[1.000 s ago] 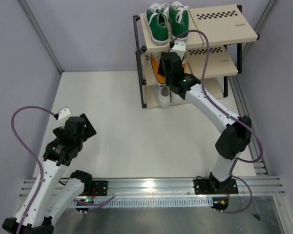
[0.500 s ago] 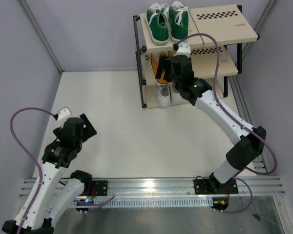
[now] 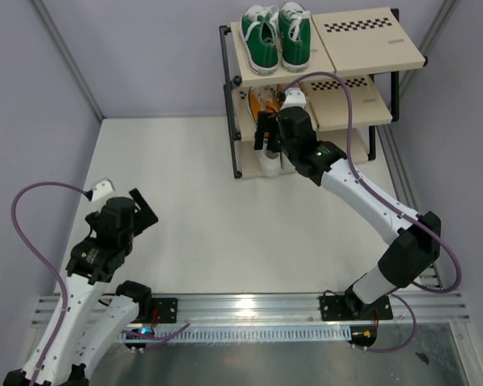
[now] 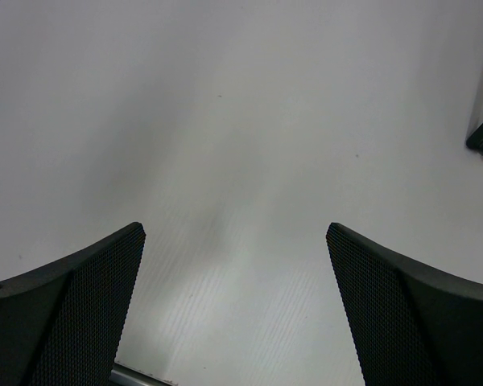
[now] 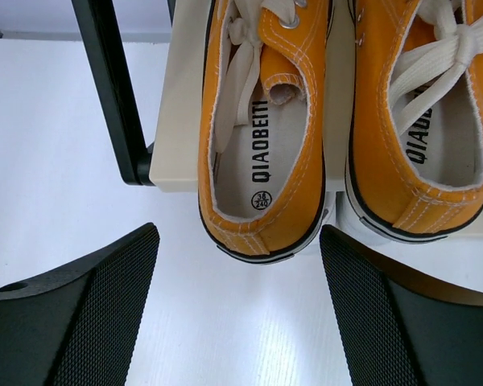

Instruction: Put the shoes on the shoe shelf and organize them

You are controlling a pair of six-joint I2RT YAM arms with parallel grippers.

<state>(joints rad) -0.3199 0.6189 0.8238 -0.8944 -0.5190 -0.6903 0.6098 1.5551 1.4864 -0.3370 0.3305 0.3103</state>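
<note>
The shoe shelf (image 3: 362,53) stands at the back right. The green pair (image 3: 277,37) sits on its top board. The orange pair (image 3: 264,102) sits on the middle board, heels outward; in the right wrist view the left orange shoe (image 5: 262,153) and the right orange shoe (image 5: 423,137) lie side by side, heels overhanging the board. White shoes (image 3: 270,164) show below on the bottom tier. My right gripper (image 5: 240,310) is open and empty just in front of the orange heels. My left gripper (image 4: 235,310) is open and empty over bare table at the near left.
The shelf's black front post (image 5: 111,88) stands left of the orange shoes. The right halves of the top and middle boards carry checkered strips (image 3: 357,25). Grey walls (image 3: 40,88) close in the table at the left and back.
My right gripper has drawn back from the middle shelf, leaving the orange shoe on the board, and stands open before it. The left arm has shifted slightly.
</note>
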